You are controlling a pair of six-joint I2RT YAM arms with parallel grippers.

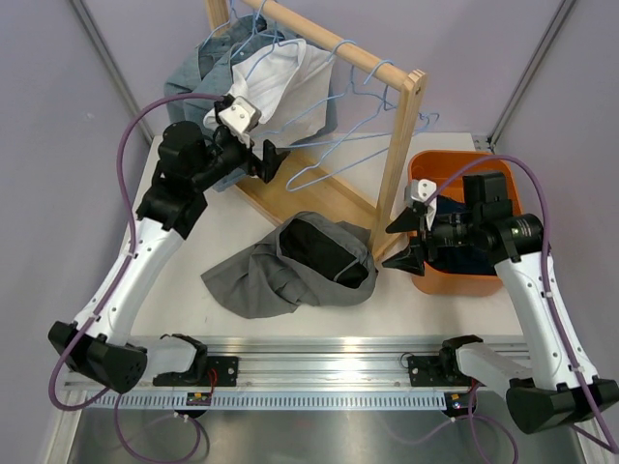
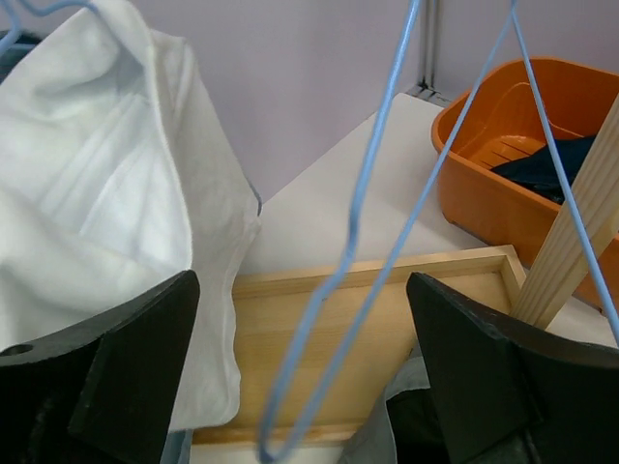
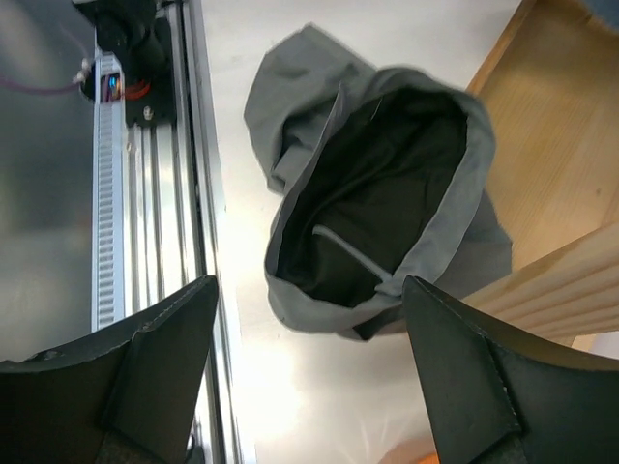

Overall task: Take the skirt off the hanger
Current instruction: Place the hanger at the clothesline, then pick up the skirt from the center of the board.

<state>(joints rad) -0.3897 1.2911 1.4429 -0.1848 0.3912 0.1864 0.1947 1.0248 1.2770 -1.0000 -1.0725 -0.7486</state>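
The grey skirt (image 1: 290,263) with black lining lies crumpled on the table in front of the rack, off the hanger. The right wrist view shows the skirt (image 3: 387,184) with its waist gaping open. An empty blue wire hanger (image 1: 340,159) hangs from the rack's rail. My left gripper (image 1: 263,157) is open beside the hanger, and the hanger's wire (image 2: 356,222) runs between the spread fingers of the left gripper (image 2: 302,290). My right gripper (image 1: 399,244) is open, just right of the skirt. In front of the right gripper (image 3: 309,290) is the skirt, with nothing held.
A wooden clothes rack (image 1: 401,145) stands on a flat wooden base (image 1: 319,198). A white shirt (image 1: 280,77) and a grey-blue shirt (image 1: 205,68) hang on it. An orange tub (image 1: 455,155) with dark clothing sits at the right. A metal rail (image 1: 319,367) runs along the near edge.
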